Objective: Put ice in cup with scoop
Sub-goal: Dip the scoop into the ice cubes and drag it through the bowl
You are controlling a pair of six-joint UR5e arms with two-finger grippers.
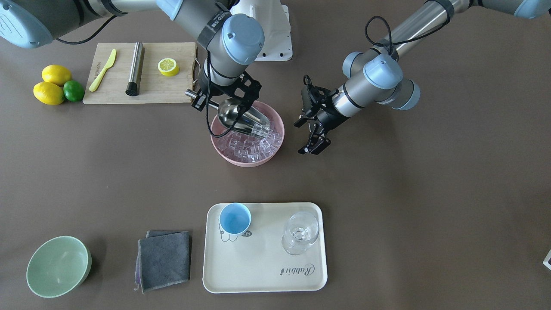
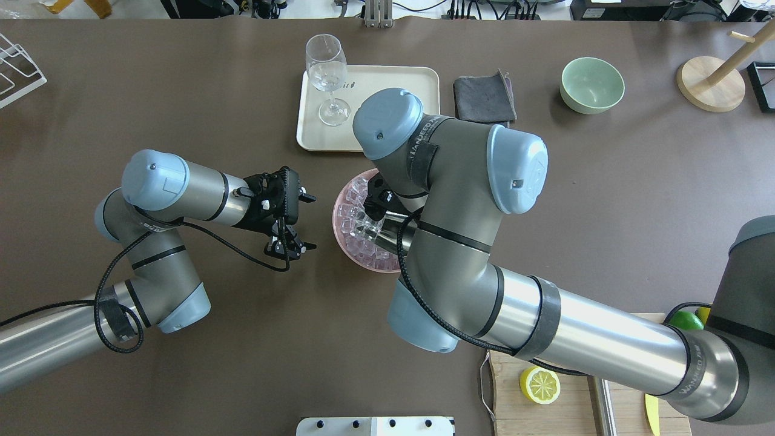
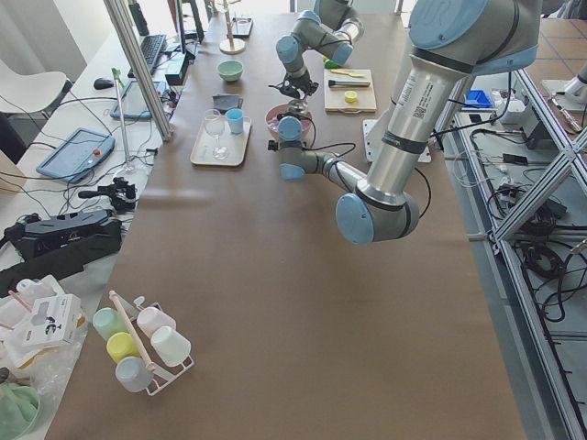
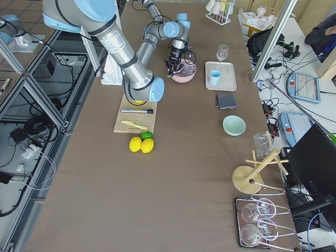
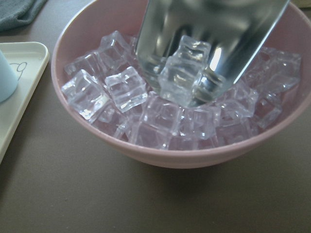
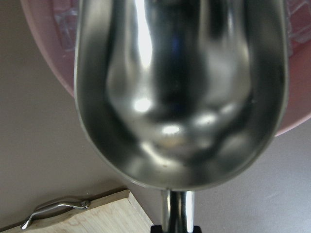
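So the right end effector (image 1: pixel 205 102) is pinching the scoop (image 1: pixel 236 115) by its handle, trough tipped into the ice (image 1: pixel 254 144) in the pink bowl (image 1: pixel 241 162). The left end effector (image 1: pixel 312 147) is spread, hovering just off the bowl's rim. A strip of worktop (image 1: pixel 258 185) lies between bowl and tray (image 1: pixel 267 275); the cup (image 1: pixel 235 218) sits in the tray's corner.

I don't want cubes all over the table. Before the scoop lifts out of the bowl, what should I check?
1. Right tool shut on the scoop handle: ok.
2. Scoop mouth in the ice in the pink bowl: ok.
3. Scoop loaded: cube at mouth, rear of trough bare: not ok.
4. Cup upright, empty, on the tray: ok.
5. Left tool open, beside the bowl, apart from the path to the cup: ok.
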